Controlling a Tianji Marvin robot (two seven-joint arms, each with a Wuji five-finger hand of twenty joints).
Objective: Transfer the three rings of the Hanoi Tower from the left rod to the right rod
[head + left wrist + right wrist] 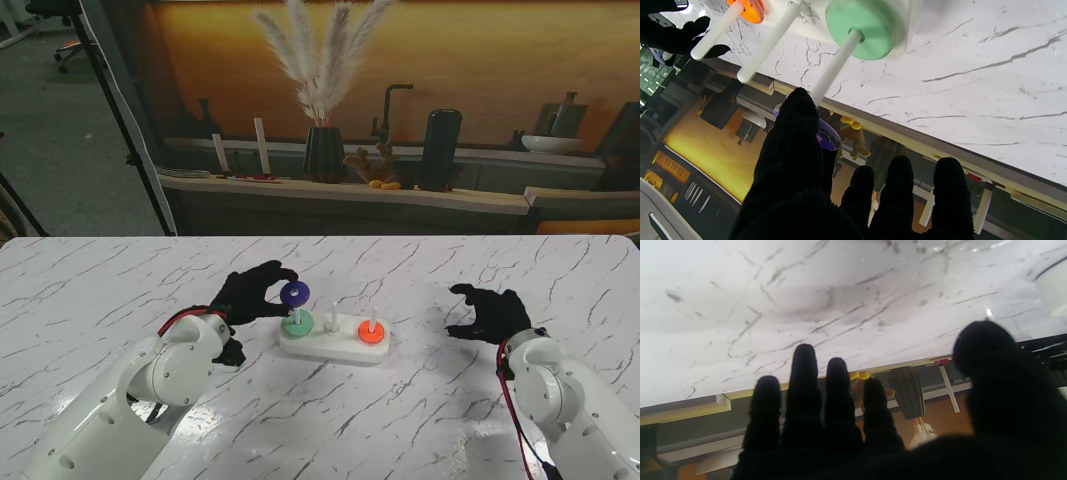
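A white base (pixel 335 346) carries three upright white rods. The green ring (pixel 296 324) (pixel 867 28) lies at the foot of the left rod (pixel 836 66). An orange ring (pixel 371 332) (pixel 748 9) sits on the right rod (pixel 715 33). The middle rod (pixel 332 319) (pixel 768 43) is bare. My left hand (pixel 250 293) (pixel 796 156) pinches the purple ring (pixel 295 292) (pixel 827 135) at about the top of the left rod. My right hand (pixel 490 314) (pixel 826 406) hovers open to the right of the base, fingers spread, holding nothing.
The marble table (pixel 420 410) stretches around the base. Beyond its far edge runs a shelf with a dark vase of pampas grass (pixel 323 150), a dark speaker (pixel 440 148) and small yellow items (pixel 383 183).
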